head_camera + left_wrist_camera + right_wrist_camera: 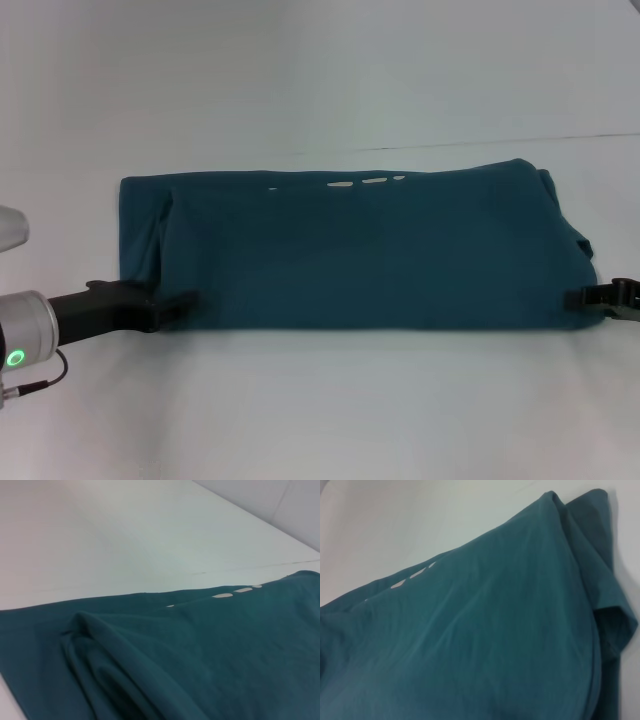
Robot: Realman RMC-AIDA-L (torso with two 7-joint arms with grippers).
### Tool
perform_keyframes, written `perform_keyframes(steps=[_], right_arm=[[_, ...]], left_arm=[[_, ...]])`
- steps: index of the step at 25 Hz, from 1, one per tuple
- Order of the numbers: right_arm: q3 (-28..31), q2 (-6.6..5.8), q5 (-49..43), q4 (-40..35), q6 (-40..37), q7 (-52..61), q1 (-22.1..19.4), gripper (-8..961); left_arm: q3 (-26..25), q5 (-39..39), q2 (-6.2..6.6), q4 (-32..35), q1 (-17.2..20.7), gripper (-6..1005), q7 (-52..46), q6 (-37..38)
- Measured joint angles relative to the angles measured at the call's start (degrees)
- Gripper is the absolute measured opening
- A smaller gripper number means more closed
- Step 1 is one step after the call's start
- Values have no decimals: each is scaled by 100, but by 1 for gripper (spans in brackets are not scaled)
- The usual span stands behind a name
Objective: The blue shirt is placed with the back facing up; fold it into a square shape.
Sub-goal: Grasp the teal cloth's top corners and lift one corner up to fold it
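Shirt (370,250) lying mid-desk (320,410) as a wide band, long axis left to right. Left gripper (178,305) at near-left corner, right gripper (585,297) at near-right corner, each touching the near edge; cannot tell whether either is clamped. Nothing else in the way.

I see the blue shirt (360,255) lying flat, folded into a long wide strip. Its far edge shows little gaps, and one end bunches up.
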Motion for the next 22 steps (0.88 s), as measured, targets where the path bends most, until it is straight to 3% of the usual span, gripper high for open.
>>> perform_keyframes(steps=[5,8,14,19,22], right_arm=[[12,1,10,-6,-8,-16,-23,331],[11,1,17,-8,-16,-44,-25,126],[14,5,34,-8,9,-131,-23,21],[39,7,98,-8,-8,-270,-17,33],[54,7,239,-8,-37,-407,-39,40]], left_arm=[[-6,42,0,0,12,559,-3,-42],[-5,123,-7,0,4,470,-17,-64],[-37,134,-10,24,39,200,-61,-72],[-50,139,-20,337,252,40,-184,-34],[-57,141,-22,534,392,53,-302,28]])
